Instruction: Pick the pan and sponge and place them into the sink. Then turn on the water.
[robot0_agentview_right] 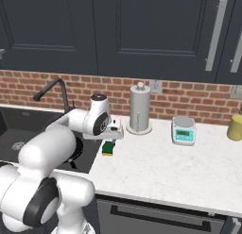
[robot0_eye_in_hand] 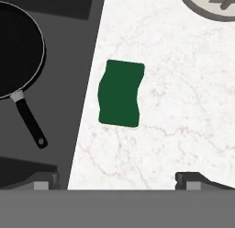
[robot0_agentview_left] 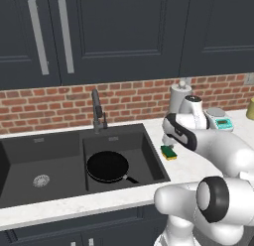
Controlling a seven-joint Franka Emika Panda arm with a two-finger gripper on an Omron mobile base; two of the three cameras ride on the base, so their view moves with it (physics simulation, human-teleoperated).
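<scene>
The black pan lies flat in the smaller, right basin of the dark sink, its handle pointing toward the front right. The sponge rests green side up on the white counter just right of the sink's edge. My gripper hangs a little above the sponge, pointing down. In the hand view the sponge sits straight ahead between the widely spread fingertips, and nothing is between them. The pan is at the left of that view. No water runs from the dark faucet.
A paper towel holder stands at the brick wall just behind the sponge. Further right are a white-and-teal scale and a yellow cup. The wider left basin has a silver drain.
</scene>
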